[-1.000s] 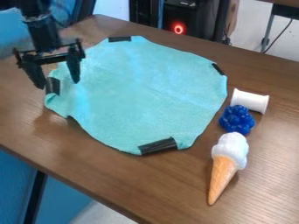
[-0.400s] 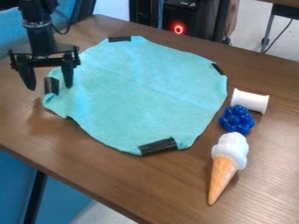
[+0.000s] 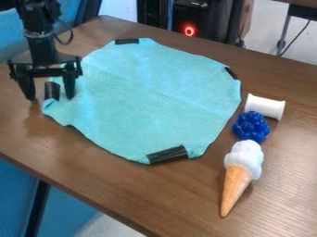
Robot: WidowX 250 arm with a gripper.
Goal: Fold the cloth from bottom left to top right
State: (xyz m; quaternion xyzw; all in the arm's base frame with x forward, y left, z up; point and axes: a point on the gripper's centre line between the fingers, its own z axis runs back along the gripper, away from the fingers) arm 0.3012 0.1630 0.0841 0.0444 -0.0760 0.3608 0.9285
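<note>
Brown and bare at its near edge, the counter (image 3: 136,190) is backed by a glowing red ring (image 3: 189,30); at its right, a toy ice-cream cone (image 3: 241,164) is laid. Onto the turquoise cloth (image 3: 148,97), spread unfolded! Its left edge is straddled by the claw (image 3: 49,97), spread wide, nothing gripped. Grasping seems underway; next, that edge should be pinched, lifted and carried toward top right.

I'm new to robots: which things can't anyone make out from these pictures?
In the camera view:
- Upper end of the arm: cut off by the top edge.
- Underside of the cloth: hidden by its own top side.
- Whether the gripper's tips touch anything: too small to tell.
- Rest of the table: cut off by the right and bottom edges.
</note>
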